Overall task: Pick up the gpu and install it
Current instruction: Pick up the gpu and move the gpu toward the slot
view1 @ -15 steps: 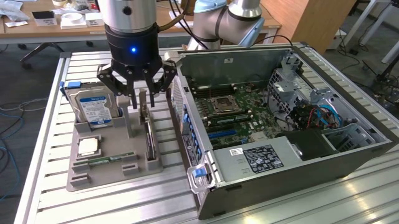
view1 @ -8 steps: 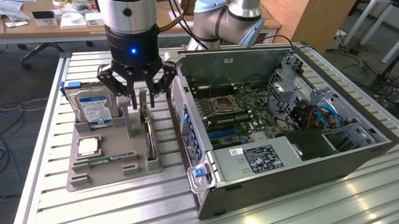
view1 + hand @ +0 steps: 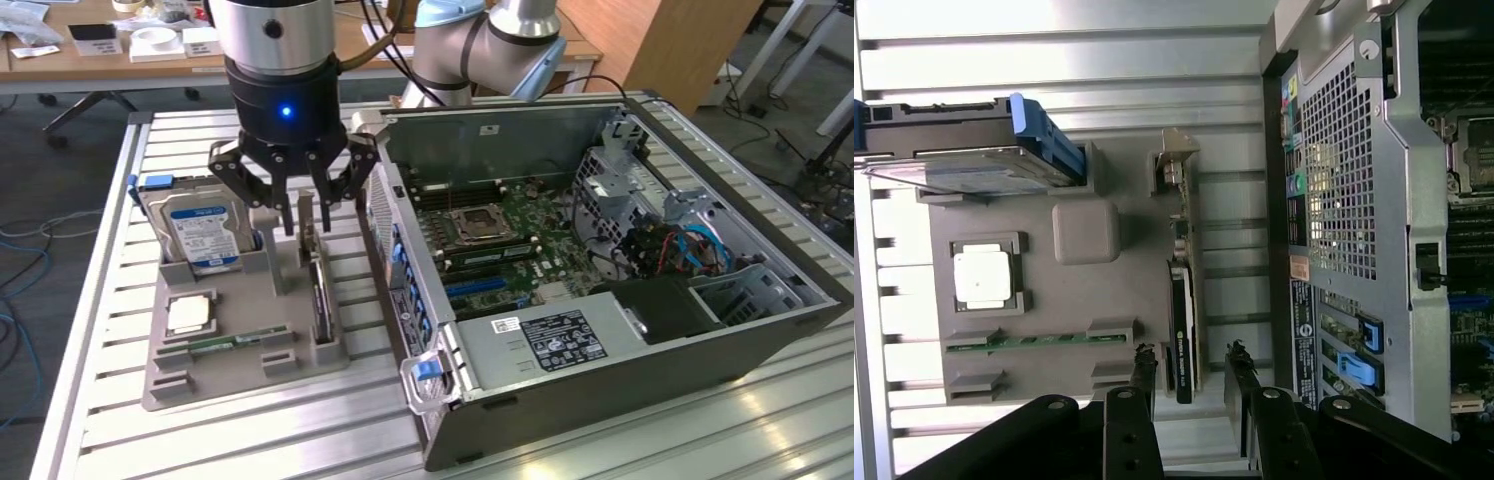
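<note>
Slatted metal formed the table (image 3: pixel 267 430) in the exterior view, with cluttered desks behind it. A grey tray (image 3: pixel 220 378) sat toward the table's edge at the exterior view's left. An open case (image 3: pixel 601 400) lay on its side just beside it, motherboard exposed, I judged so that cards could go in from above. The gpu (image 3: pixel 318 285) stood on edge in a slot along the tray's edge nearest the case, which by my reading left both faces free for a pinch. The gripper (image 3: pixel 307 222) hung over the card's middle, fingers spread wide to either side of it and holding nothing. A drive (image 3: pixel 200 228) with a blue-white label stood upright at the tray's far corner; its print, and that on the case's white label, could not be read. In the wrist view the gpu (image 3: pixel 1182 300) ran edge-on between the two fingers (image 3: pixel 1144 375), which stood apart from both faces, the gripper (image 3: pixel 1191 370) centred on it. A cpu (image 3: pixel 984 275) lay flat and ram (image 3: pixel 1034 342) stood on edge in holders on the tray (image 3: pixel 1124 290), beside the drive (image 3: pixel 964 165). Lettering on the card's black cooler was too small to read.
</note>
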`<act>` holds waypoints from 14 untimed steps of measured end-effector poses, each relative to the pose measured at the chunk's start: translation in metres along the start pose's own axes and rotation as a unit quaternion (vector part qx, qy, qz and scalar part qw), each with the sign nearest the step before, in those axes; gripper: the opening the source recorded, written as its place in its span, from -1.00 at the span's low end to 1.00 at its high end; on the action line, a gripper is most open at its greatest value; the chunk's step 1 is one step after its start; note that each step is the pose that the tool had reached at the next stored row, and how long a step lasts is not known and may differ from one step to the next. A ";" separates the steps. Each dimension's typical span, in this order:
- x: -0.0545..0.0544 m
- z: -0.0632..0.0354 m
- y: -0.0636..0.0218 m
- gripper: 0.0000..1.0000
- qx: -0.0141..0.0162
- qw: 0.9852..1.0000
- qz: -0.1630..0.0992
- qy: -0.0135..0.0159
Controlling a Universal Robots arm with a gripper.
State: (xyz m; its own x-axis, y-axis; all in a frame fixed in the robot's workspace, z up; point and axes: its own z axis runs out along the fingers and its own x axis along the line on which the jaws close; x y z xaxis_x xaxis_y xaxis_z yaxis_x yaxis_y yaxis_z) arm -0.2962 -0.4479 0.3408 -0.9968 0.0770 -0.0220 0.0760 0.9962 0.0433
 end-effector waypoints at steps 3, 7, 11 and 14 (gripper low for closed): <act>0.000 0.0007 0.0000 -0.17 0.000 1.000 0.000 0.000; 0.000 0.0010 0.0000 -0.17 0.000 1.000 0.000 0.000; 0.000 0.0013 0.0000 -0.17 0.000 1.000 0.000 0.000; 0.000 0.0021 -0.0001 -0.17 0.000 1.000 0.000 0.000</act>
State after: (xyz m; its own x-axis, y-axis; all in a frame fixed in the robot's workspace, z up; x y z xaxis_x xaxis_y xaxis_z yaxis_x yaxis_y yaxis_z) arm -0.2962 -0.4479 0.3387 -0.9968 0.0771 -0.0223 0.0761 0.9962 0.0426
